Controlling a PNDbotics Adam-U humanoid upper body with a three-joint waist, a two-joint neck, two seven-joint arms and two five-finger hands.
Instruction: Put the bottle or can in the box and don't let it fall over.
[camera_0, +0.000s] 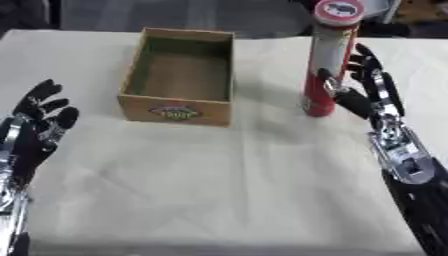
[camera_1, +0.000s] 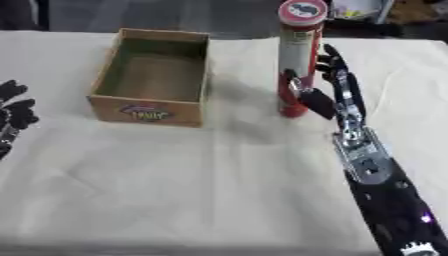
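A tall red and silver can (camera_0: 328, 65) with a pale lid stands upright on the cloth, right of the box. The open cardboard box (camera_0: 179, 112) is empty, with a printed label on its near wall. My right hand (camera_0: 372, 87) is beside the can on its right, fingers straight and pointing up behind it, thumb reaching toward the can's lower part; nothing is gripped. My left hand (camera_0: 39, 122) rests open at the left edge, fingers up, well away from the box.
A cream cloth (camera_0: 219, 190) covers the table, with wide bare room in front of the box and can. Dark clutter lies beyond the far edge, behind the can.
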